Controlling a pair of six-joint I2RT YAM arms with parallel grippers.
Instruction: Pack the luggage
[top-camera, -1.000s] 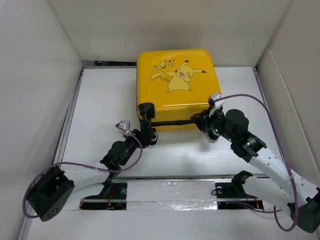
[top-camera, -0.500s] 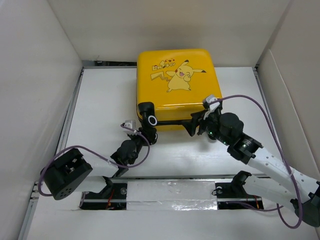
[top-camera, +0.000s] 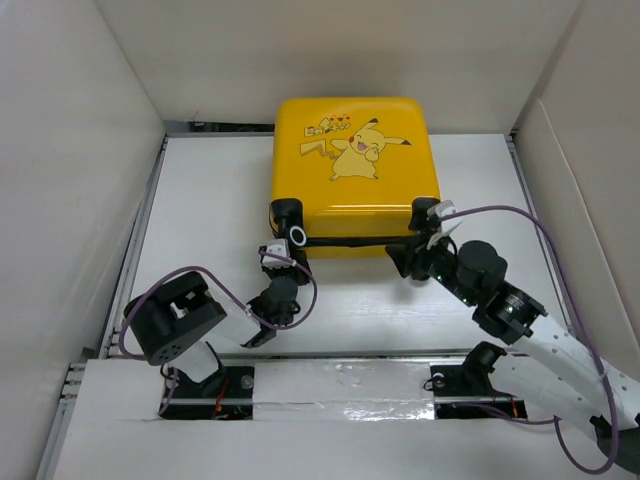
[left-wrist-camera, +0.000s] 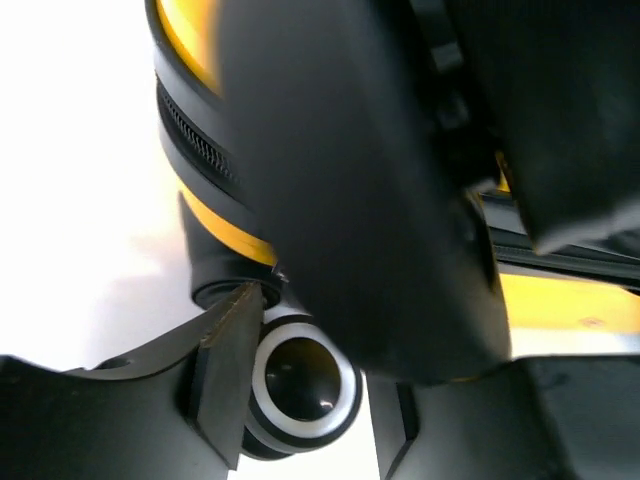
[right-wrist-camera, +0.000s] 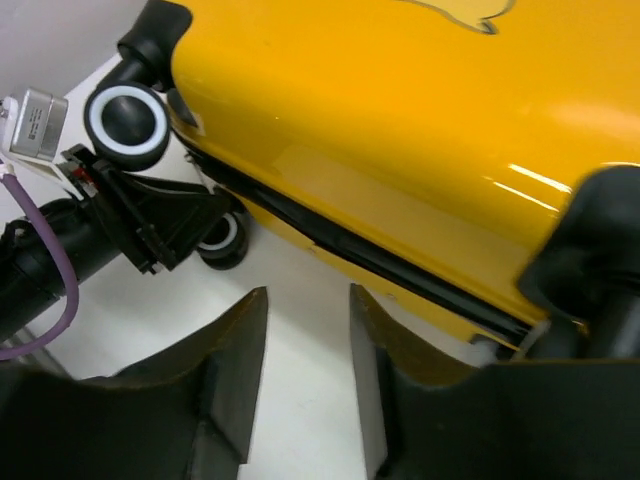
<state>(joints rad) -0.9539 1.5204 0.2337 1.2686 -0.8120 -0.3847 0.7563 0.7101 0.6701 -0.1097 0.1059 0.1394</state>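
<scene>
The luggage (top-camera: 350, 175) lies flat and closed at the back middle of the table, yellow shell with the cartoon face up. Its black zip seam (right-wrist-camera: 360, 255) runs along the near side. My left gripper (top-camera: 293, 258) sits at the near-left corner, open, with a white-ringed wheel (left-wrist-camera: 300, 385) between its fingers (left-wrist-camera: 225, 370). The wheel touches one finger and a strip of light shows on the other side. A second wheel (top-camera: 298, 235) shows just above. My right gripper (right-wrist-camera: 307, 292) hangs open over bare table, just in front of the near-right corner (top-camera: 425, 212), holding nothing.
White walls (top-camera: 80, 150) close in the table on the left, back and right. The left arm's folded elbow (top-camera: 175, 320) sits low at the near left. Purple cables (top-camera: 520, 215) loop from both wrists. A metal rail (top-camera: 340, 375) runs along the near edge.
The left arm's elbow has swung in from the far left, and its gripper sank slightly at the wheel. The right gripper came off the near-right corner, opened, and now sits just in front of it.
</scene>
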